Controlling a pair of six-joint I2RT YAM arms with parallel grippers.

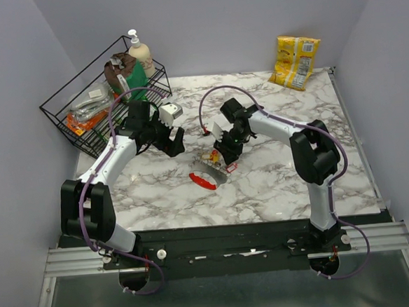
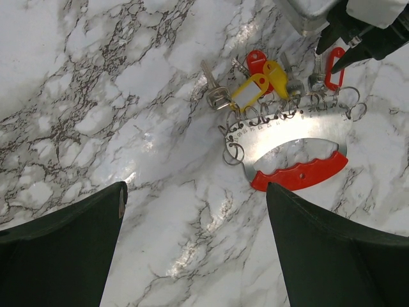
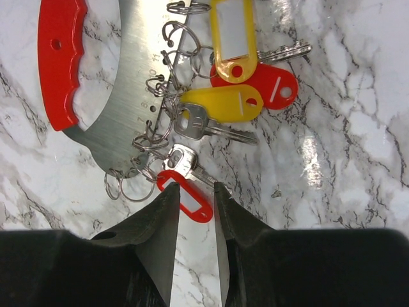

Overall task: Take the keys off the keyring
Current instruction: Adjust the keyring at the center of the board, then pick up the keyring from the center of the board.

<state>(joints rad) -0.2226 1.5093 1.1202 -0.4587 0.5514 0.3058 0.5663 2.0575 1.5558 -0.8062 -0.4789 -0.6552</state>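
Keyring: flat on the table between the arms; curved metal plate, red grip, small rings along its edge.
Keys: hooked on those rings, with yellow and red tags.
Left gripper: wide apart, holding nothing.
Right gripper: tips either side of one red tag; squeezing or not, cannot tell.
Top view only: wire basket and yellow bag at the back.
Wrist views only: single rings and keys, too small from above.
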